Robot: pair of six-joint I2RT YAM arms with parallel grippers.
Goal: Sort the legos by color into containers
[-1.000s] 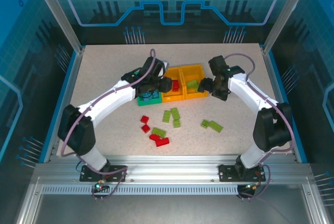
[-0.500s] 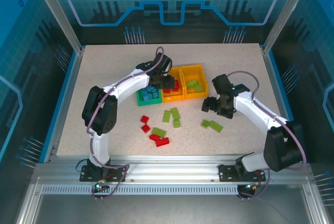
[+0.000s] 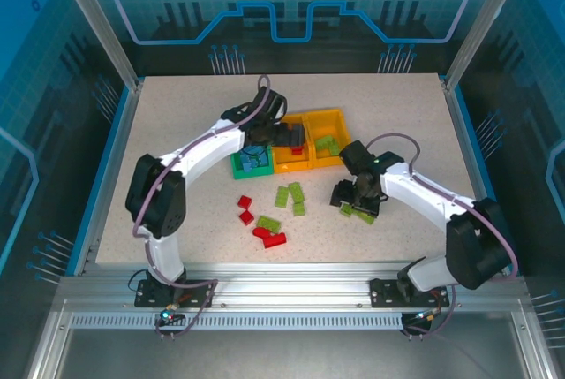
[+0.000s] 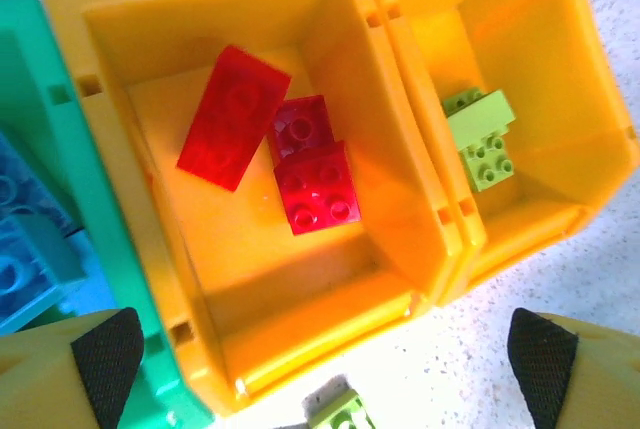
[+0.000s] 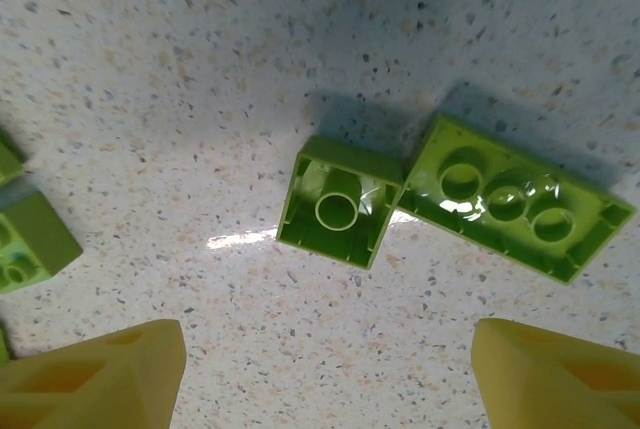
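Note:
My left gripper (image 3: 288,138) hangs open over the middle orange container (image 3: 292,167), and nothing sits between its fingertips (image 4: 105,359). In the left wrist view, three red legos (image 4: 318,187) lie in that container (image 4: 300,319). Lime legos lie in the right orange container (image 4: 560,49), and blue legos (image 4: 30,249) lie in the green container (image 4: 40,69). My right gripper (image 3: 354,197) is open just above two lime legos lying studs-down on the table, one small (image 5: 340,201) and one long (image 5: 515,211). They lie ahead of its fingertips (image 5: 100,379), untouched.
Loose on the table in front of the containers are several lime legos (image 3: 291,195), two small red ones (image 3: 245,209) and a red cluster (image 3: 270,238) with a lime one (image 3: 267,223). Another lime lego (image 5: 30,244) lies left of my right gripper.
My left gripper opened over the middle orange container. My right arm swung from beside the right container forward and down over the two lime legos.

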